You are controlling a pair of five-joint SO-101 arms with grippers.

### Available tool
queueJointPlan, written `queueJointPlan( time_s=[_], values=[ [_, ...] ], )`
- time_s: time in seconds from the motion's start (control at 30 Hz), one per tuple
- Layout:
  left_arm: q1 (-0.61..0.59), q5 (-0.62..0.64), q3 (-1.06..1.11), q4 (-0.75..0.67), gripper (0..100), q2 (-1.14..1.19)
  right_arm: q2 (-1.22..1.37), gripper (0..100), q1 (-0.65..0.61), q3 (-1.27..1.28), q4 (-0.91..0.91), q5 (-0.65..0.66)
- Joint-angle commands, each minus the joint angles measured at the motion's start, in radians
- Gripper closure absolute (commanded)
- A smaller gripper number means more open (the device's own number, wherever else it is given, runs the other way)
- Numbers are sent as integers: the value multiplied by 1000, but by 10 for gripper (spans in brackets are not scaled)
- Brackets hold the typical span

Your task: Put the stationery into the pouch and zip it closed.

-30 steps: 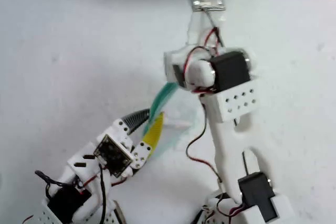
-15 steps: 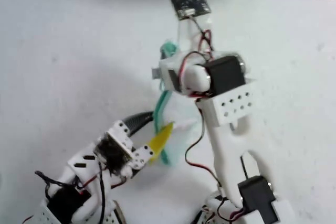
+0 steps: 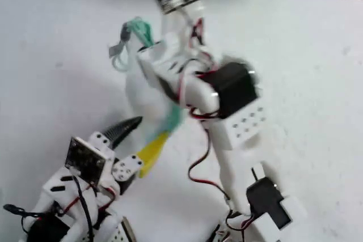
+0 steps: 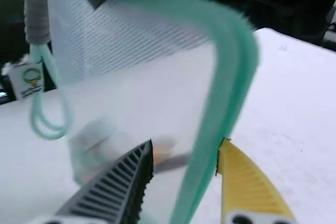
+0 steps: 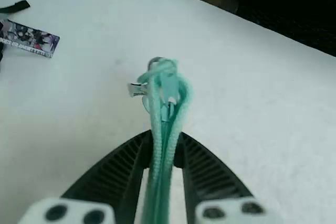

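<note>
Bright diffuse overhead light; table [image 3: 51, 55] washed pale; shadows faint; background dark.

The pouch [image 4: 131, 66] is clear white mesh with mint-green edging and a mint cord [image 4: 35, 98]. Left jaws: one black, one yellow, both ribbed. Right jaws are black and ribbed. The counter [image 3: 57, 38] is white.

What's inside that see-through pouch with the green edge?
Through the mesh pouch, a pale blurred lump shows inside near the left pincer, apparently stationery. Which items, I cannot tell; the green edge covers part.
</note>
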Motion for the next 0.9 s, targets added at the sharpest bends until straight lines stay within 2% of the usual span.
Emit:
queueJointPlan(
  time_s=[0.0, 0.17, 0.47, 0.53, 0.73, 0.87],
  values=[
    [-85, -15, -38, -21, 783, 1, 12, 981, 81, -31, 38, 9],
    [-90, -15, -35, -21, 783, 1, 71, 981, 274, 192, 36, 9],
    [-97, -14, -23, -26, 785, 1, 15, 981, 521, 671, -226, 17],
    [-102, -14, 26, -84, 785, 1, -21, 981, 545, 772, -288, 18],
    [-237, 2, 247, -381, 786, 1, -125, 981, 549, 1142, -506, 94],
    [-288, 54, 284, -443, 786, 1, -197, 981, 547, 1389, -691, 94]
  ],
)
